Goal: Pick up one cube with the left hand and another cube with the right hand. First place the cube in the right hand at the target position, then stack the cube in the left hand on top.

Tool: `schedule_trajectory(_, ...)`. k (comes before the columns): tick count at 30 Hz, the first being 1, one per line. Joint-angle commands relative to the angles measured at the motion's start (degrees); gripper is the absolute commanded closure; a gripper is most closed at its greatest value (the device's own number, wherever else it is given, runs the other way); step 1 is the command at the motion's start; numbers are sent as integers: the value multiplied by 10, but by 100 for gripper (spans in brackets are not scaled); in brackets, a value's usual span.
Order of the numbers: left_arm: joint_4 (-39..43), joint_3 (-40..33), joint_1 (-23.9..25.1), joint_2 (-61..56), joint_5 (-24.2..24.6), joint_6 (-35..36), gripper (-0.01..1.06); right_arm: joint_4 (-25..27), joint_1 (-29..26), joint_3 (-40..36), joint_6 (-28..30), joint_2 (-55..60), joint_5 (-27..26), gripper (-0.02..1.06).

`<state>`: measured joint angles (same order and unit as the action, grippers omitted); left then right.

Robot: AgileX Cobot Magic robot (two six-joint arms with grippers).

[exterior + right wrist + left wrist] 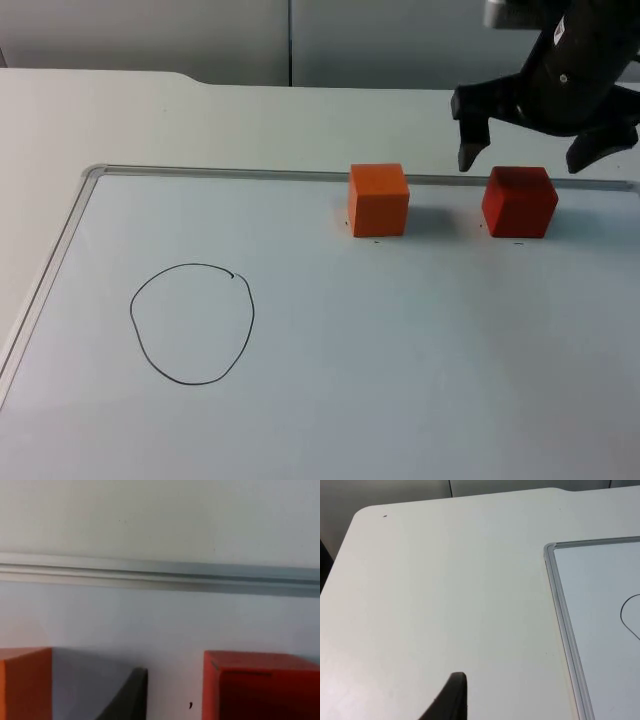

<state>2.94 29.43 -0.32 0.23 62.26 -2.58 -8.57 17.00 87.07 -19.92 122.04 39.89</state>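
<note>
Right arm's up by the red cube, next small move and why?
Probably lower the right gripper straight down around the red cube. Its fingers are open and hang above and just behind that cube, nothing held yet. The orange cube sits apart beside it, and the drawn circle holds nothing.

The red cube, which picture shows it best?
The top view. There the whole red cube sits on the whiteboard, right of the orange cube, with the open right gripper above it. The right wrist view cuts it off at the edge. The left wrist view looks at bare table and the whiteboard's corner.
</note>
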Motion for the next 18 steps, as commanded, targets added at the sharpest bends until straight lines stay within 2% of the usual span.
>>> schedule_trajectory(1, -4, -1, 1, -2, -6, 3, 0, -1, 0, 4, -7, 13, -5, 3)
schedule_trajectory(9, -4, -1, 1, -2, -6, 3, 0, 13, 0, 4, -11, 28, -12, 21)
schedule_trajectory(15, -4, -1, 1, -2, -6, 3, 0, 13, 0, 4, -11, 44, -2, 22)
schedule_trajectory(18, -4, -1, 1, -2, -6, 3, 0, 15, 0, 4, -11, 63, 8, 29)
